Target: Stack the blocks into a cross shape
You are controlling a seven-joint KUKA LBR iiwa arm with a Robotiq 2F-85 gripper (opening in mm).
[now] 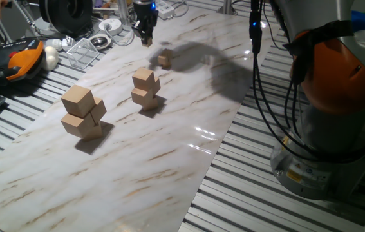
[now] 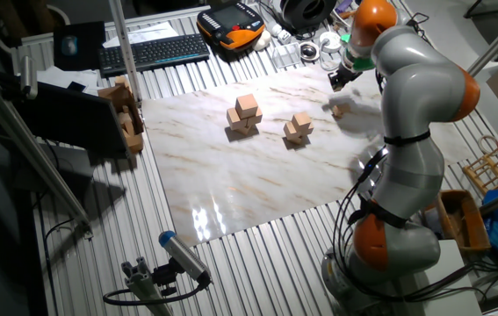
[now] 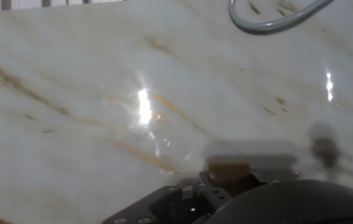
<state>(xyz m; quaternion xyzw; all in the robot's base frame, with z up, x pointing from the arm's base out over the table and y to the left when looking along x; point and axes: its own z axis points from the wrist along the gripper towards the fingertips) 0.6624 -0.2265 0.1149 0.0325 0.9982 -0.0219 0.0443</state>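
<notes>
My gripper (image 1: pixel 146 37) hangs low over the far end of the marble board (image 1: pixel 169 161), shut on one tiny tan block (image 1: pixel 147 42). In the hand view that block (image 3: pixel 229 169) sits between the fingers at the bottom, with the gripper (image 3: pixel 229 182) close above the marble. More tiny blocks (image 1: pixel 164 60) rest on the board a short way to the right of the gripper, apart from it. From the other fixed view the gripper (image 2: pixel 336 81) is just above and beyond these blocks (image 2: pixel 338 110). How many lie in that little pile I cannot tell.
A stack of medium cubes (image 1: pixel 145 89) stands mid-board, and a stack of large cubes (image 1: pixel 83 113) to its left. Behind the board lie a clear tray (image 1: pixel 82 53), an orange pendant (image 1: pixel 24 59), a keyboard (image 2: pixel 154 53) and cables. The robot base (image 1: pixel 324 154) fills the right.
</notes>
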